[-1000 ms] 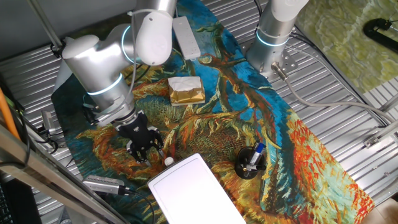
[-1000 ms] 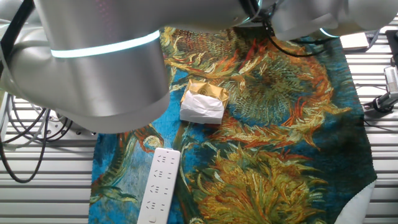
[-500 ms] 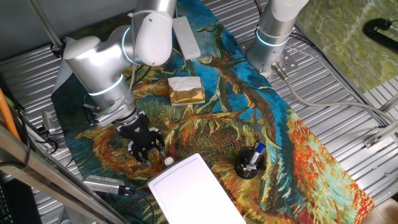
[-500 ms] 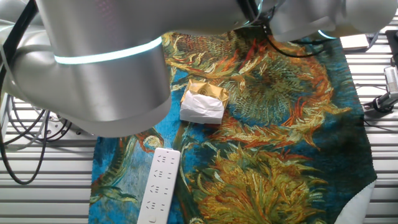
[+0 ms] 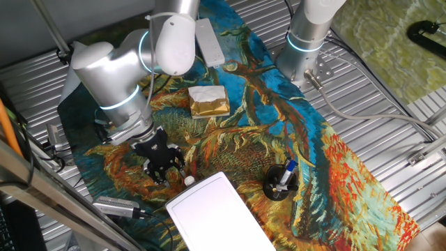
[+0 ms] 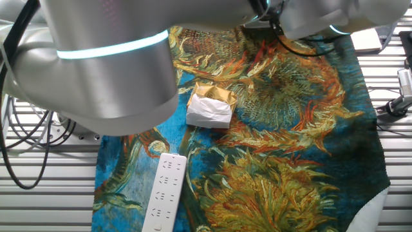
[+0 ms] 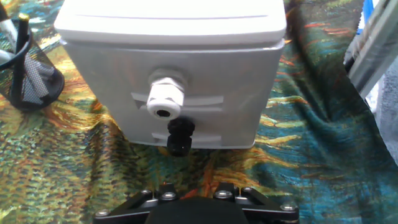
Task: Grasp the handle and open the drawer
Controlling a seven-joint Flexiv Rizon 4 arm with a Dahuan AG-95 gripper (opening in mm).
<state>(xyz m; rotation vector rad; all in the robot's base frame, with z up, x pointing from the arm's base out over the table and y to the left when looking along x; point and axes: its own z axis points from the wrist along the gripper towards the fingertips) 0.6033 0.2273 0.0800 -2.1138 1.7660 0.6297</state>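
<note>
Sunflower-print cloth [image 5: 306, 132] covers the slatted metal tabletop [image 5: 390, 97]. One drawer [image 5: 216, 213], a white box, sits at the cloth's 6 o'clock edge in one fixed view; shut, by the look of it. In the hand view its front face fills the frame at 12 o'clock, one white knob handle [image 7: 165, 101] just left of centre, a dark knob [image 7: 180, 135] directly below it. Gripper [image 5: 164, 164] hangs low over the cloth at about 10 o'clock from the drawer's near corner, close but apart. Fingers: tips apart; nothing seen between them. Step in hand, as I judge: approach and line-up on the handle, no grasp yet. Next move calls for advancing straight toward the knob, closing on it, then pulling back. Also counted: one gold-and-white foil block [image 5: 208, 101], one white remote [image 6: 165, 191], one black mesh pen cup [image 5: 280, 183], one second arm base [image 5: 311, 38] at 1 o'clock.
</note>
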